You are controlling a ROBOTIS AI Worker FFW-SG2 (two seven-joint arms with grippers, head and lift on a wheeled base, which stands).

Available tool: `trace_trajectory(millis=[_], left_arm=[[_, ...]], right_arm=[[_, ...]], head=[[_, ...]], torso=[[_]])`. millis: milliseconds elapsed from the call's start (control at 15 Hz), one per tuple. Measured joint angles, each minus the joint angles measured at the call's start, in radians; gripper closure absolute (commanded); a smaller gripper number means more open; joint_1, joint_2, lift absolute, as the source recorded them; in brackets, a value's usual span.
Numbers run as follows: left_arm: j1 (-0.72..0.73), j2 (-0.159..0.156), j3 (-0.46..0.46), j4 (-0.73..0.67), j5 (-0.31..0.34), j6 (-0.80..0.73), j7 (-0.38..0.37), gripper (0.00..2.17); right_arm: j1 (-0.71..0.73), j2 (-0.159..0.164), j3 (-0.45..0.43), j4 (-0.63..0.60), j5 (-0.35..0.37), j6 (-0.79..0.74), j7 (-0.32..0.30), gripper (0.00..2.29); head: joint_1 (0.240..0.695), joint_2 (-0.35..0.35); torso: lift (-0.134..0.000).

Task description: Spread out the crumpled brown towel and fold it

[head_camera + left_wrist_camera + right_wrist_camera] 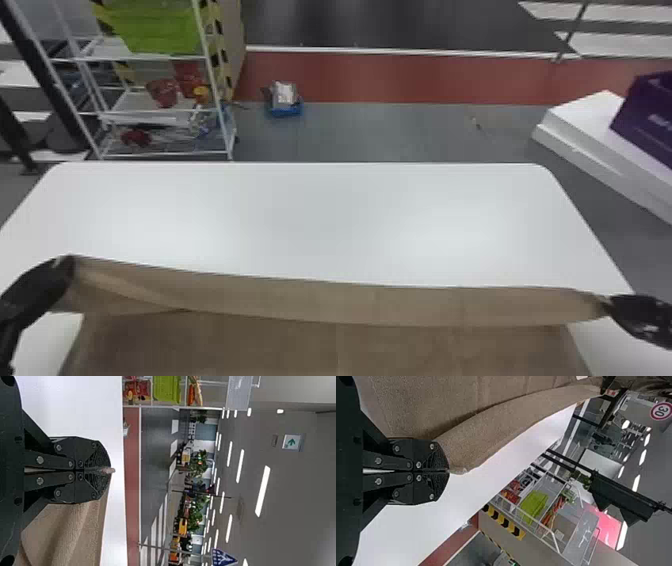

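Towel (350,305) stretches between the pincers over the near part of the white surface (325,215), a lighter band along its far edge. The left pincer (69,265) is closed on that edge's left end, the right pincer (609,302) on its right end. White lettering marks the purple box (645,120) at right; beyond, a round sign (661,411) bears black numerals inside a red ring.

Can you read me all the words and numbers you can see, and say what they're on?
"30", on the round red-ringed sign.
Purple box: white print, too blurred to read.
White sign: a green arrow, no readable words.
Blue sign: white marks, too small to read.
Brown towel: no words that I can see.
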Motion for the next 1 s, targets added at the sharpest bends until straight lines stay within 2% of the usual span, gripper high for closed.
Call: trace_trajectory(millis=[467,600,667,800,867,933,1000], left_arm=[[0.016,-0.003,-0.004,0.129,0.008,-0.122,-0.059,1.25],[0.028,-0.002,0.001,0.148,0.011,-0.132,-0.062,1.25],[0.036,-0.001,0.003,0.148,0.011,-0.132,-0.064,1.24],[0.065,-0.003,0.011,0.118,0.011,-0.124,-0.067,1.16],[0.082,-0.007,0.015,0.097,0.011,-0.114,-0.067,1.09],[0.101,-0.013,0.017,0.072,0.008,-0.104,-0.067,0.75],[0.120,-0.016,0.019,0.052,0.002,-0.099,-0.067,0.42]], right_arm=[[0.034,-0.014,0.011,0.087,0.007,-0.146,0.000,1.48],[0.035,-0.028,0.008,0.090,0.013,-0.137,0.000,1.46],[0.034,-0.034,0.003,0.090,0.014,-0.125,0.000,1.33],[0.027,-0.044,-0.012,0.084,0.016,-0.083,0.000,1.30],[0.027,-0.045,-0.017,0.080,0.021,-0.065,0.000,1.15],[0.030,-0.045,-0.023,0.076,0.025,-0.053,0.000,0.91],[0.038,-0.043,-0.028,0.073,0.027,-0.046,0.000,0.51]], head=[[0.695,-0.041],[0.695,-0.042],[0.695,-0.047],[0.695,-0.061],[0.695,-0.075],[0.695,-0.083],[0.695,-0.089]], torso=[[-0.124],[-0.124],[-0.124],[-0.124],[-0.124],[-0.124],[-0.124]])
